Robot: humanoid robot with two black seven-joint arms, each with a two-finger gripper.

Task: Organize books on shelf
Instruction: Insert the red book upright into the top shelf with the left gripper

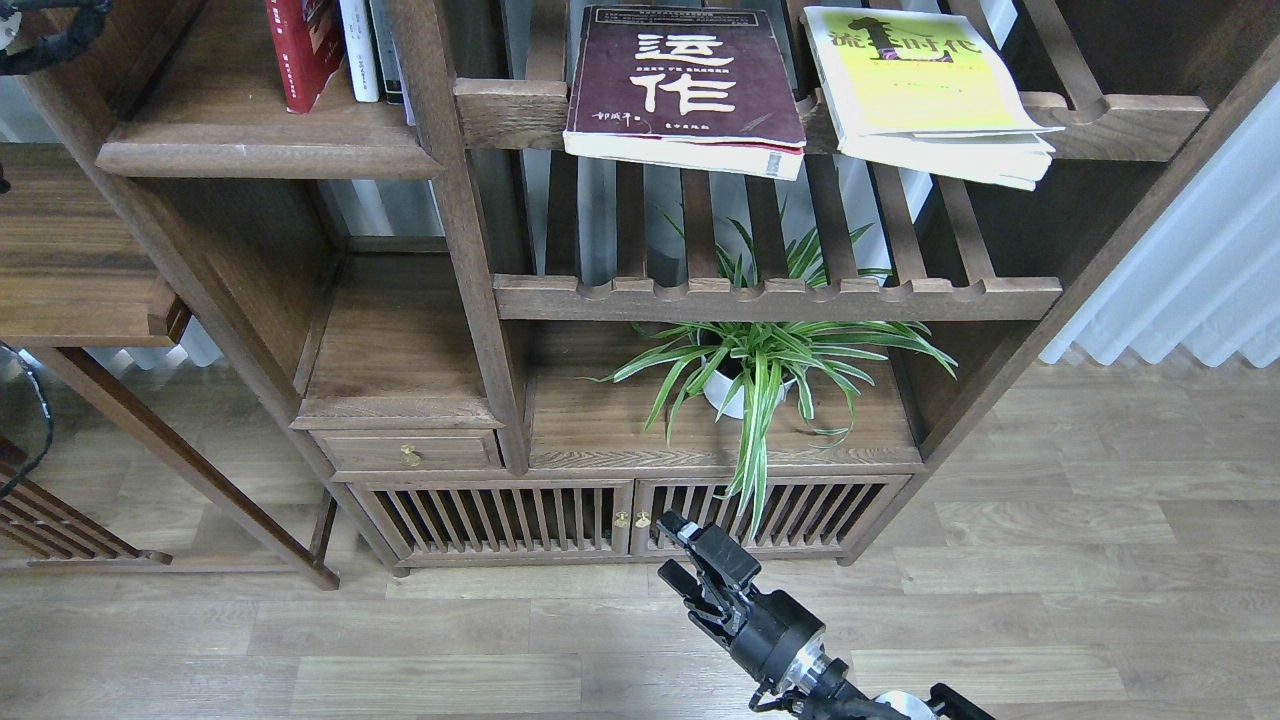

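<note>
The red book [303, 52] stands upright on the solid dark-brown shelf [262, 155] at the upper left, against a thin white-spined book [357, 50]; its top is cut off by the frame edge. The thick maroon book [686, 88] with white characters lies flat on the slatted shelf at the top centre. Right of it lies the yellow-and-white book [922, 92], overhanging the rail. My right gripper [681, 558] hangs low over the floor in front of the cabinet doors, open and holding nothing. Only a black piece of my left arm [45, 35] shows in the top left corner; its gripper is out of view.
A potted spider plant [752, 375] stands on the lower board, its leaves hanging over the slatted cabinet doors [630, 515]. A small brass-knobbed drawer [408, 452] sits left of it. A side table [70, 270] stands at the left, white curtains [1190, 260] at the right.
</note>
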